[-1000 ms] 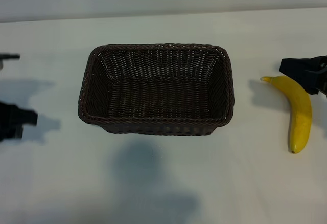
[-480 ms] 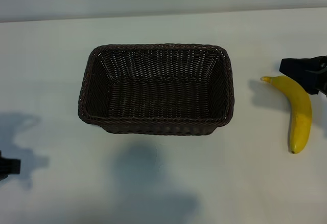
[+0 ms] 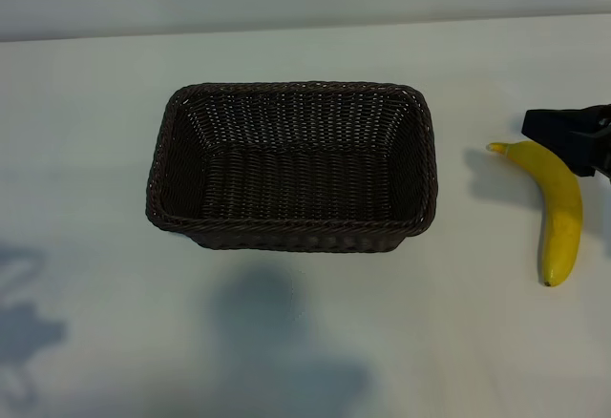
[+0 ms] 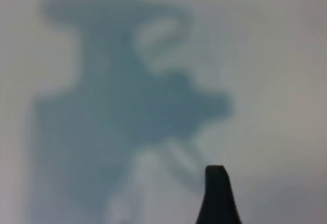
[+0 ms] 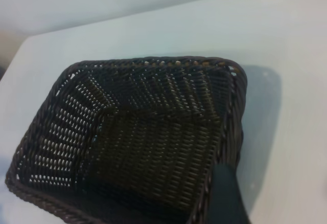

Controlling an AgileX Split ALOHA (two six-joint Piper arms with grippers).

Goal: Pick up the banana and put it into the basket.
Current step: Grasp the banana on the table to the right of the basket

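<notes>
The banana (image 3: 560,210) lies on the white table to the right of the basket (image 3: 291,232), stem end toward the back. The dark brown wicker basket stands empty mid-table and fills the right wrist view (image 5: 76,81). My right gripper (image 3: 558,134) hangs at the right edge, just behind and above the banana's stem end, open and holding nothing; one of its fingers (image 5: 225,196) shows against the basket. My left gripper (image 4: 165,193) is outside the exterior view; one dark finger (image 4: 217,196) shows over bare table and its own shadow, jaws open with nothing in them.
The white table (image 3: 305,361) runs back to a pale wall. The left arm's shadow (image 3: 24,327) falls at the front left corner, and another soft shadow (image 3: 277,342) lies in front of the basket.
The left gripper has slid toward the front left and left the exterior view; only its shadow remains. The right gripper, banana and basket have not moved.
</notes>
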